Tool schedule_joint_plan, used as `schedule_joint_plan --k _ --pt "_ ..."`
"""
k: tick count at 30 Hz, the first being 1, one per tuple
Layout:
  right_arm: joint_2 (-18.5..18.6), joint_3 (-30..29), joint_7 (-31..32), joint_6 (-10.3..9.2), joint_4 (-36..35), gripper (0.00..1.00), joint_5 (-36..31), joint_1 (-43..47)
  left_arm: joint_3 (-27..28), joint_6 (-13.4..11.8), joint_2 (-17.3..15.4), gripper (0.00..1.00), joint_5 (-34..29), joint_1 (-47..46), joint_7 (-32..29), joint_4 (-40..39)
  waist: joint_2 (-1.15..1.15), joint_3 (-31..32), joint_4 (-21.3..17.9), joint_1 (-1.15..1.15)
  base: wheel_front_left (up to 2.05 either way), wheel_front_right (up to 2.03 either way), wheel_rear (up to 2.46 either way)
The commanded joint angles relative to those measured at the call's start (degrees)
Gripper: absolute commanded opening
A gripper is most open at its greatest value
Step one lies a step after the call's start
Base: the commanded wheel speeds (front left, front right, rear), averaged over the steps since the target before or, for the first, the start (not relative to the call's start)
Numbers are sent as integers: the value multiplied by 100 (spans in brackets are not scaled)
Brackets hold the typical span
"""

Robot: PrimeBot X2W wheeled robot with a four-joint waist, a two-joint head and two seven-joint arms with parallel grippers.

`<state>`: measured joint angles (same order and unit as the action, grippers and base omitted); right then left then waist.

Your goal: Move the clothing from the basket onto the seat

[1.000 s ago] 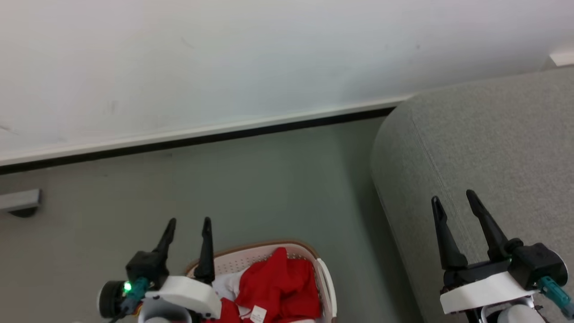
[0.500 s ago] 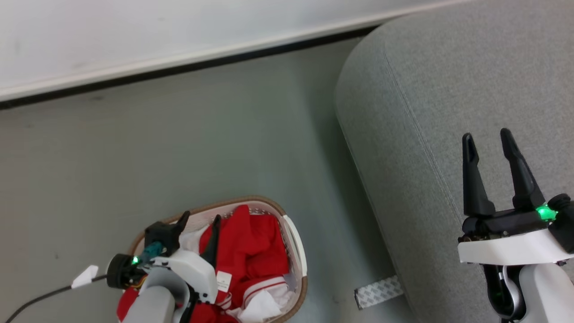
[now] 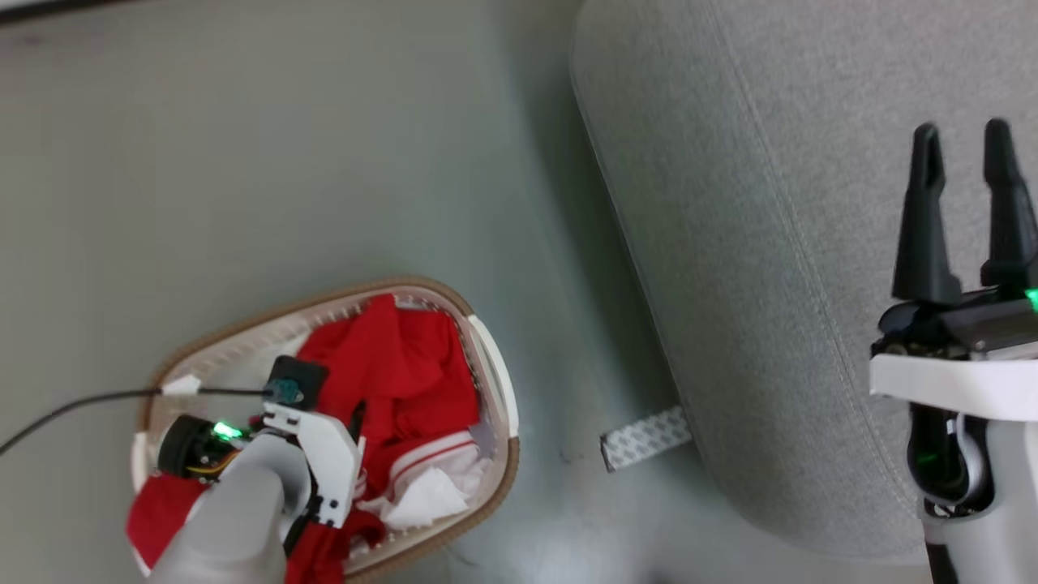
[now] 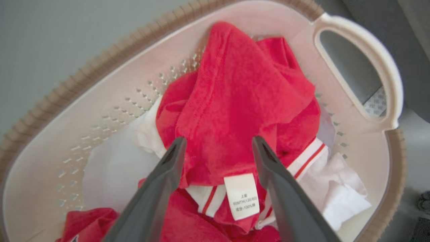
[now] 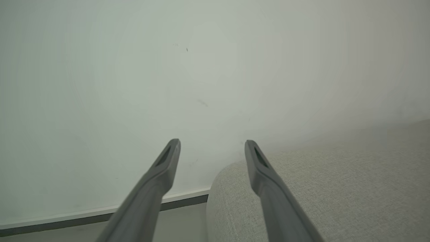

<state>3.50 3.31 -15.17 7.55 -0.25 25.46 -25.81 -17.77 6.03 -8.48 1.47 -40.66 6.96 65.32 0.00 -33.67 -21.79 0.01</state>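
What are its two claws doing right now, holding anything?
Left gripper: open, holding nothing, pointed at the bright red fabric clothing in the oval cream-white plastic basket.
Right gripper: open, empty, over the large light grey upholstered seat.

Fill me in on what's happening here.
The robot's left gripper hangs open over the bright red garments with white stripe trim heaped in the oval cream-white plastic laundry basket on the floor; nothing is gripped yet. Its right gripper is open and empty over the large light grey upholstered seat.
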Motion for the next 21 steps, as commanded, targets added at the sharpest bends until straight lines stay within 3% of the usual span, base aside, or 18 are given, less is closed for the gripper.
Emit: schedule_joint_plan --k 1,12,20,21 --pt "-33 -48 5 -12 -71 100 153 -119 -58 36 -95 100 -63 -134 -119 141 0 -370 -194 -1 0 0 0" --pt "-66 48 5 -12 -409 100 967 -506 -604 136 -280 100 -280 -710 -712 689 0 -1101 -462 -1 0 0 0" --pt "-67 210 5 -12 -463 100 1059 -506 -1148 149 -282 100 -362 -713 -1739 828 0 -1172 -524 -1 0 0 0" --pt "-67 221 5 -12 -453 100 1048 -510 -1185 149 -290 90 -355 -707 -1781 833 0 -1170 -527 -1 0 0 0"
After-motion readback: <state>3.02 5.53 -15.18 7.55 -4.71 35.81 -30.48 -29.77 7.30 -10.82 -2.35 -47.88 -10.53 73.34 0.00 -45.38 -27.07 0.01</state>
